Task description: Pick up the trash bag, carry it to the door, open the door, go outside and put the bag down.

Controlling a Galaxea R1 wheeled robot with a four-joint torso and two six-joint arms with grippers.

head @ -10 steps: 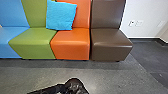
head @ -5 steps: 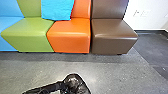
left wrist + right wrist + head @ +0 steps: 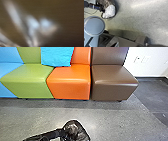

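The left end effector [image 3: 60, 133] is at the dark, shiny trash bag [image 3: 76, 131]; I can't tell whether it is open, closed or gripping, nor can I for the right end effector. The bag is over the grey floor [image 3: 112, 119]. Beyond stand green [image 3: 30, 77], orange [image 3: 68, 79] and brown seats [image 3: 112, 82], with a blue cushion [image 3: 57, 56] on the backrests.

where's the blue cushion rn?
Head view, top, left of centre: the blue cushion leans on the backrests where the green seat and the orange seat meet.
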